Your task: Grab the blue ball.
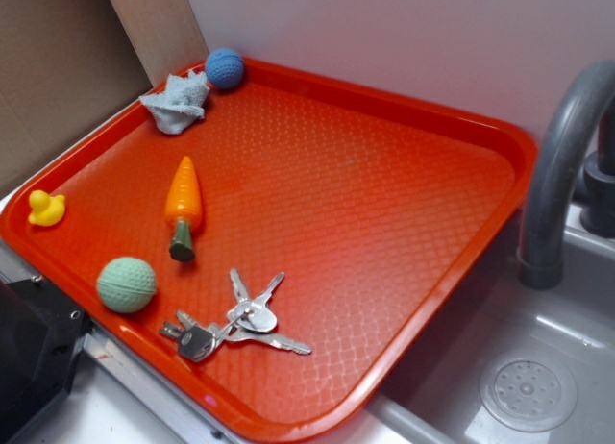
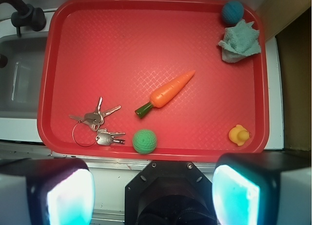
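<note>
A: What is the biggest thing here?

B: A red plastic tray with a waffle-textured floor, lying beside a grey sink basin with a curved grey faucet. A round perforated drain cover sits in the basin.

A: And the robot's tool?

B: The gripper hangs over the near edge of the tray in the wrist view. Its two fingers, with pale glowing pads, stand wide apart and hold nothing.

A: What lies on the tray, going down in size?

B: An orange plastic carrot with a dark green stem lies left of the middle. A crumpled pale grey-green cloth sits in the far left corner. A bunch of silver keys on a thin ring lies near the front rim. A pale green dimpled ball rests just left of the keys.

A: Where is the blue one?

B: The small blue knitted ball sits in the far corner against the rim, just beside the cloth and well apart from the gripper.

A: Anything smaller?

B: A tiny yellow rubber duck at the left rim.

A: Any writing?

B: None that I can read; the keys are too small to tell.
</note>
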Robot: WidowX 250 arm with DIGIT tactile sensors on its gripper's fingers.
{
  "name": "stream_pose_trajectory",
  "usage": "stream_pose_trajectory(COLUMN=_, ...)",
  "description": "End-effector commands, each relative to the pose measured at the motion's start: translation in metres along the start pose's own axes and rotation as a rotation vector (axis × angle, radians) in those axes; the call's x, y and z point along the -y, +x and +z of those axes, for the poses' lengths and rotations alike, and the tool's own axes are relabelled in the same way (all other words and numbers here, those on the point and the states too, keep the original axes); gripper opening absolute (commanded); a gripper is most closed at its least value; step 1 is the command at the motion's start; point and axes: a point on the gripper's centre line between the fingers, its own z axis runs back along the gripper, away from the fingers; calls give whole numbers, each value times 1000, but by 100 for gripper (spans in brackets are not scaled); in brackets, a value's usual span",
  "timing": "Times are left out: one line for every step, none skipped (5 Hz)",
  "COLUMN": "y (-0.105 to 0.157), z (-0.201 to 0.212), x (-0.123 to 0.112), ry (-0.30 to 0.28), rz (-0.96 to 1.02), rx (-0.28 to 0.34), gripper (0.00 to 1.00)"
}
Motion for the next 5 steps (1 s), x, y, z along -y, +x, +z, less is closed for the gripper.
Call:
stream_pose_trajectory(y=0, z=0, x=0, ry=0, rz=0, rx=0, gripper=100)
stream_pose_trajectory(y=33, z=-26, x=-31, ry=41, rz=2, rx=37, gripper=100)
stream_pose_trajectory(y=52, z=-46, x=-48, ry=74, rz=-29, rx=60, gripper=100)
stream_pose_trajectory(y=75, z=-76, x=-69, ry=129, rz=-83, rx=84, gripper=100)
stream_pose_trajectory(y=107, z=-107, x=-86, ry=78, rz=-202, rx=120, gripper=100)
